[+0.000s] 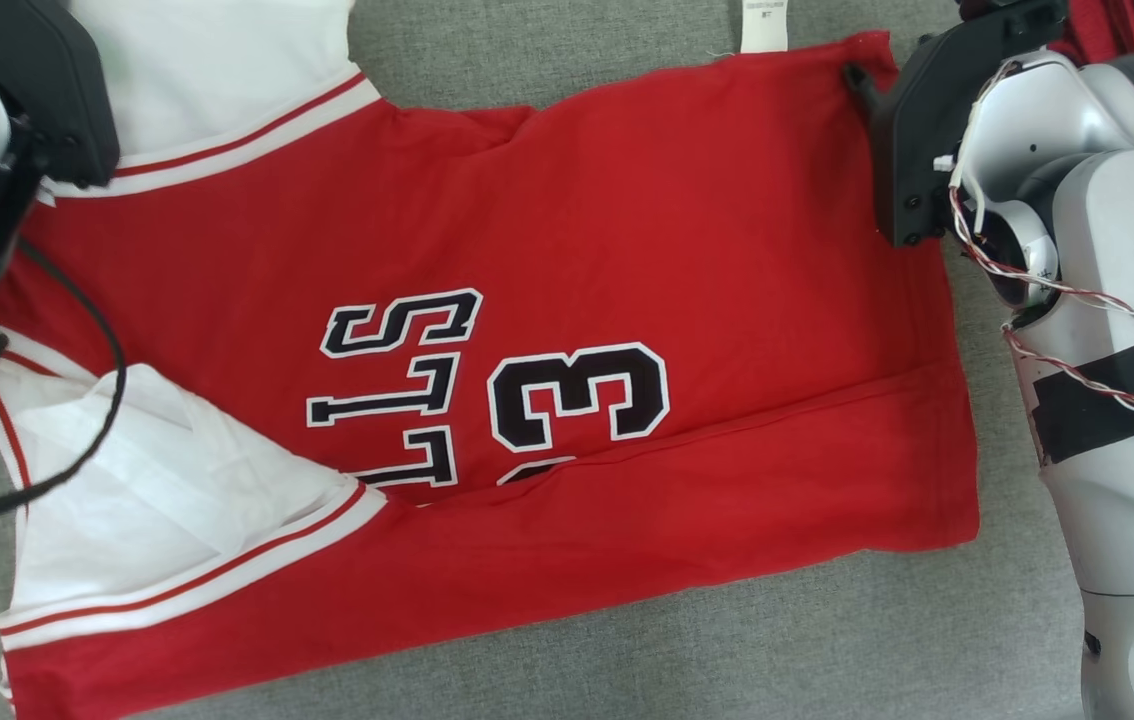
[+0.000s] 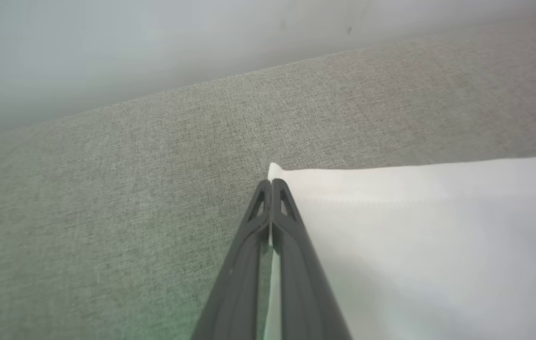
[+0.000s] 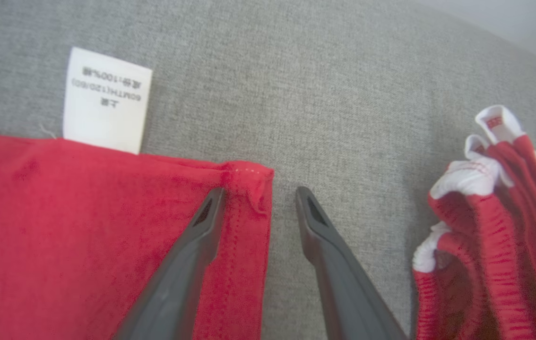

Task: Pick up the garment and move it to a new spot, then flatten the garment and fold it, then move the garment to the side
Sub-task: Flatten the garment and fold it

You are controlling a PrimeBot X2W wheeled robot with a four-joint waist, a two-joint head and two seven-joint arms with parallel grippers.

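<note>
A grey fabric surface holds a red garment with white sleeves, spread flat across its middle.
At the far left, the left gripper is pinched together on a white sleeve corner. At the far right, the right gripper has its fingers apart, astride the red hem corner, near a small white care label.

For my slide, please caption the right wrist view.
Open right gripper straddles a corner of the red jersey, near its white label.
</note>
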